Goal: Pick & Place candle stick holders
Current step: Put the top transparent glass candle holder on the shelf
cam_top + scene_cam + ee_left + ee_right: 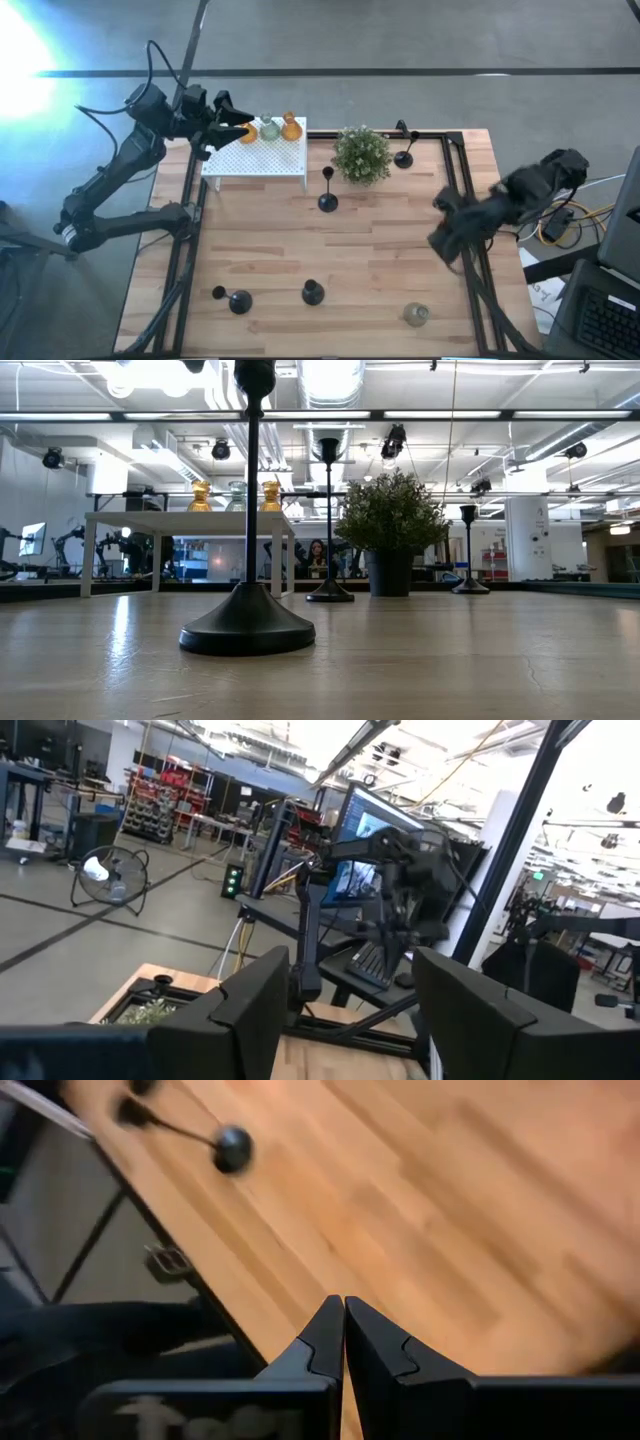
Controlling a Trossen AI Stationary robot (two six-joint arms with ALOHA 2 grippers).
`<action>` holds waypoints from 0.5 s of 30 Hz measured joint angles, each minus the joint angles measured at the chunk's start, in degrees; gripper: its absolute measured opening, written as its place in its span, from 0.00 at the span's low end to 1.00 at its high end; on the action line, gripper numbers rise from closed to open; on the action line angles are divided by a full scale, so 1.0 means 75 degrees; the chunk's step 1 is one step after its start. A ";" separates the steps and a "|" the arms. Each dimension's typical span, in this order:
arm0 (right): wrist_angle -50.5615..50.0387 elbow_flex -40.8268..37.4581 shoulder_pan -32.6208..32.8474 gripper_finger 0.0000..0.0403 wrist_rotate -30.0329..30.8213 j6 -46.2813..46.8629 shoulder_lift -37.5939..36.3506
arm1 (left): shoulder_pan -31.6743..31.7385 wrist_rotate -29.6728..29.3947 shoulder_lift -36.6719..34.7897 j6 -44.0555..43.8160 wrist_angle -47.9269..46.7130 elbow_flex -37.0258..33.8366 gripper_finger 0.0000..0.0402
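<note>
Candle stick holders are spread over the wooden table (380,250). Three glass ones stand in a row on the far edge of the white perforated box (255,158) at the far left: an amber holder (249,132), a clear holder (269,128) and a second amber holder (291,127). A black holder (327,190) stands just to the right of the box, beside the potted plant (362,153), and another black holder (403,147) lies to the right of the plant near the far edge. Along the near edge a black holder (233,299) stands upright at the left, one black holder (313,292) stands upright in the middle, and a clear glass holder (416,314) sits to the right.

The left gripper (232,127) hovers at the far left end of the box, just beside the first amber holder; its fingers (250,1010) stand wide apart and hold nothing. The right gripper (445,240) hangs over the table's right edge, fingers (325,1342) pressed together and empty.
</note>
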 joint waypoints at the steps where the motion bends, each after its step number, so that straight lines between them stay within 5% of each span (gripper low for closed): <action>1: 0.0026 -0.0187 0.0209 0.02 -0.0013 0.0382 0.0016 | -0.0005 0.0000 0.0013 0.0046 -0.0002 0.0000 0.54; 15: 0.2531 -0.2539 0.2163 0.02 -0.0077 0.3956 0.0732 | -0.0005 0.0004 0.0045 0.0464 -0.0005 0.0000 0.54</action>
